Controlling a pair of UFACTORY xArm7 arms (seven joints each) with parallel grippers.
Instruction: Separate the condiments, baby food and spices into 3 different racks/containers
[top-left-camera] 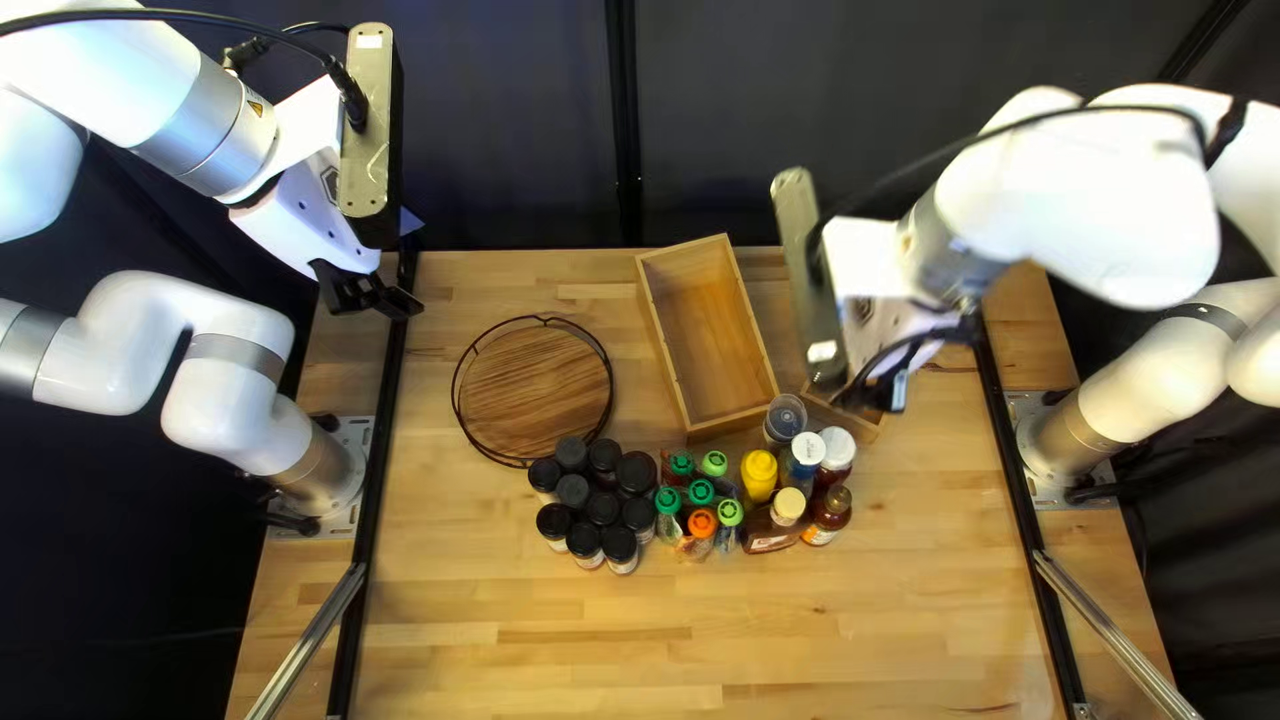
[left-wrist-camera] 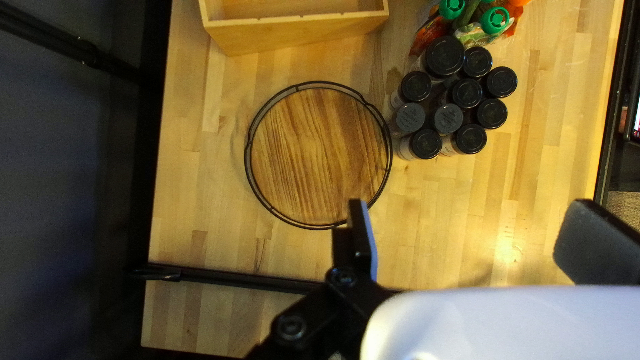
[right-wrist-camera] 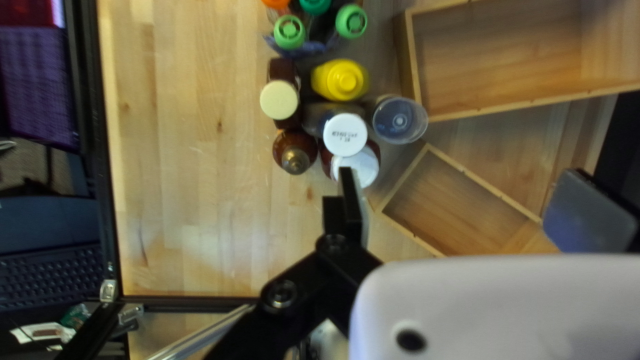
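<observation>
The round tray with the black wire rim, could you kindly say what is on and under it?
The round tray holds nothing; its wood-grain surface shows bare. What lies beneath it is covered.

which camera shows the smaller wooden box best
The right wrist view: it looks down into the smaller wooden box, showing much of its floor and rim. The top left view shows only part, the rest behind my right arm. The left wrist view doesn't show it.

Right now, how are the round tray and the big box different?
The tray is round, but the big box is a long rectangle. The tray has a thin black wire rim; the big box has solid wooden walls. Both have wooden bottoms and hold nothing.
</observation>
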